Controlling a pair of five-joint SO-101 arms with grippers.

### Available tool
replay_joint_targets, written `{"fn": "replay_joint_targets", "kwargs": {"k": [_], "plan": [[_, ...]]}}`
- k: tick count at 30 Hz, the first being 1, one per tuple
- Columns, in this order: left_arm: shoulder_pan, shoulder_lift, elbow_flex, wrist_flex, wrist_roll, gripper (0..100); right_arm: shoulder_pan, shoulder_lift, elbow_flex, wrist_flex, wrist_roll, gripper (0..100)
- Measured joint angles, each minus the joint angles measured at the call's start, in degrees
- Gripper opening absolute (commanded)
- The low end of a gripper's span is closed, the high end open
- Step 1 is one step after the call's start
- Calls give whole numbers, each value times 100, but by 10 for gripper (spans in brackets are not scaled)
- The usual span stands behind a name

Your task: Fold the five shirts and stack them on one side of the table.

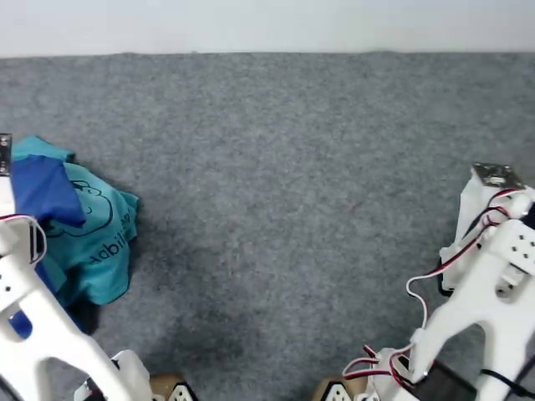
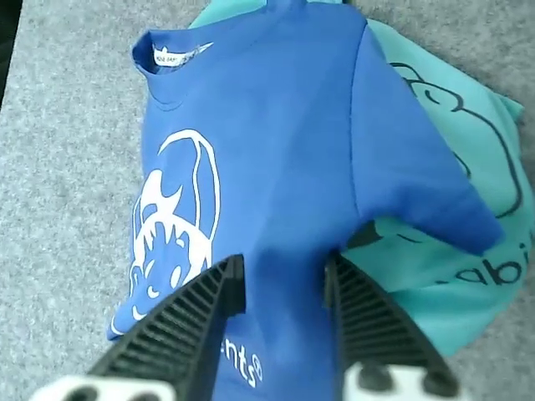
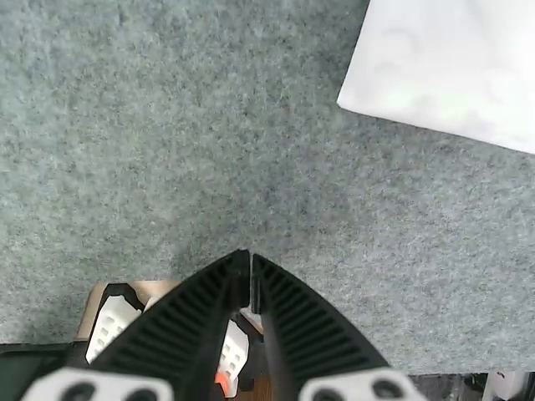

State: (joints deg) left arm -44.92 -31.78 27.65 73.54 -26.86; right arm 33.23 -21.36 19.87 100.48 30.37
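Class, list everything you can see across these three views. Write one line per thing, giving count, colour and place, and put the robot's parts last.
blue shirt: 1, blue with white print, lying on the teal shirt at the table's left side
teal shirt: 1, teal with dark print, partly under the blue shirt
table: 1, grey felt top, under everything
white surface: 1, white, beyond the table's far edge
left arm: 1, white, over the shirts
right arm: 1, white with red, white and black wires, at the table's right side
left gripper: 1, black fingers, open, over the blue shirt
right gripper: 1, black fingers, shut, over bare table
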Motion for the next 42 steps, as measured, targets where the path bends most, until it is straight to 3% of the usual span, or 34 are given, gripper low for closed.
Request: {"fn": "replay_joint_targets", "kwargs": {"k": [5, 13, 22, 30, 34, 42], "plan": [[26, 299, 0, -70, 97, 12, 0, 0, 0, 0, 0, 9], [26, 246, -703, 290, 132, 13, 0, 0, 0, 0, 0, 9], [413, -914, -1626, 422, 132, 13, 0, 0, 0, 0, 0, 9], [1240, -1705, -2145, 211, 1143, 13, 0, 0, 0, 0, 0, 9], [1574, -1758, -2215, 70, 1275, 15, 0, 0, 0, 0, 0, 9], [1600, -1169, -1916, 1354, 501, 33, -97, 0, 9, 0, -9, 9]]}}
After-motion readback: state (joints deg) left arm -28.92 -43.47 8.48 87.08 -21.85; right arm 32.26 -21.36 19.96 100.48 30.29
